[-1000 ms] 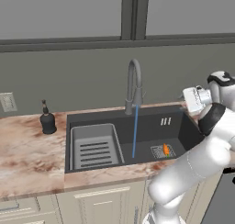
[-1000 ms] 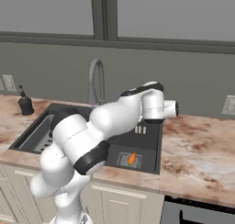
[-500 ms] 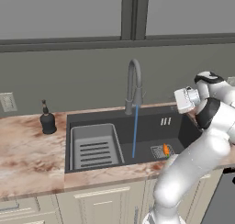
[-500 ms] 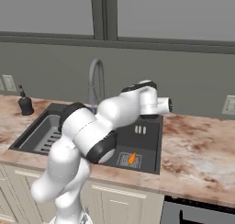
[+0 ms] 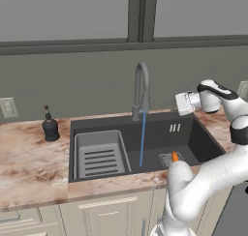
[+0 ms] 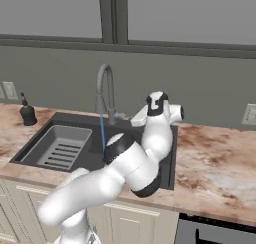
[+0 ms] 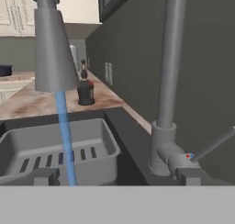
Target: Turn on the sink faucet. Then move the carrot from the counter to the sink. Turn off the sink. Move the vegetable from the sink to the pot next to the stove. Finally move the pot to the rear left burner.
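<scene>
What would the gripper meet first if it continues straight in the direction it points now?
Probably the faucet: in the hand view the gripper faces its base and lever, with the water stream a little to one side. Depth is unclear, but nothing seems to stand between them. Beyond are the sink and the soap bottle.

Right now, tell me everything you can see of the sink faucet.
The sink faucet is matte grey, metal by its look: a tall gooseneck arching forward to a tapered spout head, on a round base at the sink's back rim. A thin lever sticks out from the base, beside small red and blue marks. It is on: a blue water stream falls straight into the basin. The gripper faces the base; nothing visibly touches it.
</scene>
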You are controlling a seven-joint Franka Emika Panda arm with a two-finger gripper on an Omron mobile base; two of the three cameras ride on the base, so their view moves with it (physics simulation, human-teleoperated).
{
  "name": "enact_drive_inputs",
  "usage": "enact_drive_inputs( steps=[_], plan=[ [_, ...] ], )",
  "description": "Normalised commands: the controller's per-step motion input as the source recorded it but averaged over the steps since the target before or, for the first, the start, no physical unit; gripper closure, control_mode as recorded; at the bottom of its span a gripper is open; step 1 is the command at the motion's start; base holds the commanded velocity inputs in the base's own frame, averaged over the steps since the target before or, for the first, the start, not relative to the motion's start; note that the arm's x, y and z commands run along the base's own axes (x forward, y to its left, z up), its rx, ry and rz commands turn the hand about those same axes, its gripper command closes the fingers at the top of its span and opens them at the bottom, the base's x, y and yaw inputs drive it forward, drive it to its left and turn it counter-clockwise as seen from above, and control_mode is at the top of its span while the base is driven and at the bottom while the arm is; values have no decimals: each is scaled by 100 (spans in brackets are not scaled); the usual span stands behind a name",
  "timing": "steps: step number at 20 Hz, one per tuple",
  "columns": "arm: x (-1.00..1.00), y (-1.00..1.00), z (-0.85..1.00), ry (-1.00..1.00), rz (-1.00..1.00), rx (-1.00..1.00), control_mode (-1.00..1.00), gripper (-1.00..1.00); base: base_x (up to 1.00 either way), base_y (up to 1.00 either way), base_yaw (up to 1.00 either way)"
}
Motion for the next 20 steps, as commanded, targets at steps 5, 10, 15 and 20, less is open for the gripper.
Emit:
enact_drive_inputs(
  steps=[5, 10, 15, 20],
  plan=[
    [37, 16, -21, 2, 0, 0, -100, -100, 0, 0, 0],
    [10, 18, -13, 1, 0, 0, -100, -100, 0, 0, 0],
    [1, 15, -1, 0, 0, 0, -100, -100, 0, 0, 0],
    [-1, 10, -3, 0, 0, 0, -100, -100, 0, 0, 0]
  ],
)
